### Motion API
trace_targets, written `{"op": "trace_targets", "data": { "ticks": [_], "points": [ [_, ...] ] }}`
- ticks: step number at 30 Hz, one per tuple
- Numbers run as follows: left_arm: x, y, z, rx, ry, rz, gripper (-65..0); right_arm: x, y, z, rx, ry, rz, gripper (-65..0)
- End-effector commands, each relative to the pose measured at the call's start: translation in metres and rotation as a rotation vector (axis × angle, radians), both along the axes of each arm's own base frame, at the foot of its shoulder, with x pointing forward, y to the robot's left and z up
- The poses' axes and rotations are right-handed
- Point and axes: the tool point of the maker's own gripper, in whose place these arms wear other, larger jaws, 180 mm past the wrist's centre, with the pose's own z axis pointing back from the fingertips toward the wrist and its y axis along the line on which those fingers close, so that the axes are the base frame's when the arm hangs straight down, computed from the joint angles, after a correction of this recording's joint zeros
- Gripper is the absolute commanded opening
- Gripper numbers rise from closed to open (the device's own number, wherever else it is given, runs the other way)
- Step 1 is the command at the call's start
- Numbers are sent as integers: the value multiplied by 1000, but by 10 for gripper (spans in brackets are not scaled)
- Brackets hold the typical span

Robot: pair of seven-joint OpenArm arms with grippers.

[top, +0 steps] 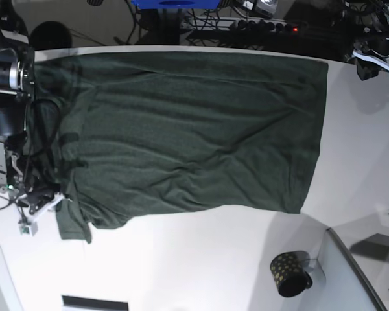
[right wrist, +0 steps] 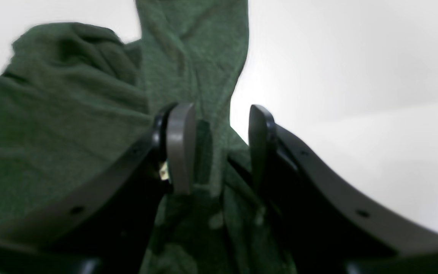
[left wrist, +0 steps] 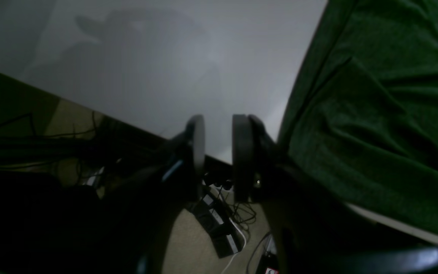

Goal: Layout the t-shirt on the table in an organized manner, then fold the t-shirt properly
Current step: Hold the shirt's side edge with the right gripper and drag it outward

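While the t-shirt lies spread across the far half of the tabletop, nearly flat with its long edge along the far rim, the step in hand looks like tidying the sleeve end before any fold. The right gripper sits at the shirt's corner on the base view's left side; its fingers stand moderately apart with a ridge of green cloth between them, and I cannot tell whether the pads press it or have let it go. The left gripper hovers above the tabletop near its far edge, just beside the hem, fingers narrowly parted and holding nothing. To do this well, the bunched sleeve flap that droops toward the near side should be drawn outward and flattened, not dragged, so the smoothed body does not wrinkle again. Lifting the right arm straight up first would avoid snagging cloth. Wrinkles run across the middle, so 1 light pull from each end may help. A dotted mug stands well apart from the hem.
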Motion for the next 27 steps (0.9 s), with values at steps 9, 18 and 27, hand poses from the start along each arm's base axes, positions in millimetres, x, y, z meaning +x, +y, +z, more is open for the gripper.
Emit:
{"op": "trace_targets", "data": {
  "ticks": [9,18,27],
  "points": [
    [-5,8,-3,-4,2,16,-522,11,-11,5,9,-30,-36,-426],
    [-6,8,-5,-8,4,19,-522,11,-7,3,15,-25,-33,-425],
    [-6,9,-4,-6,3,19,-522,9,4,-2,29,-17,-24,-428]
  ]
}}
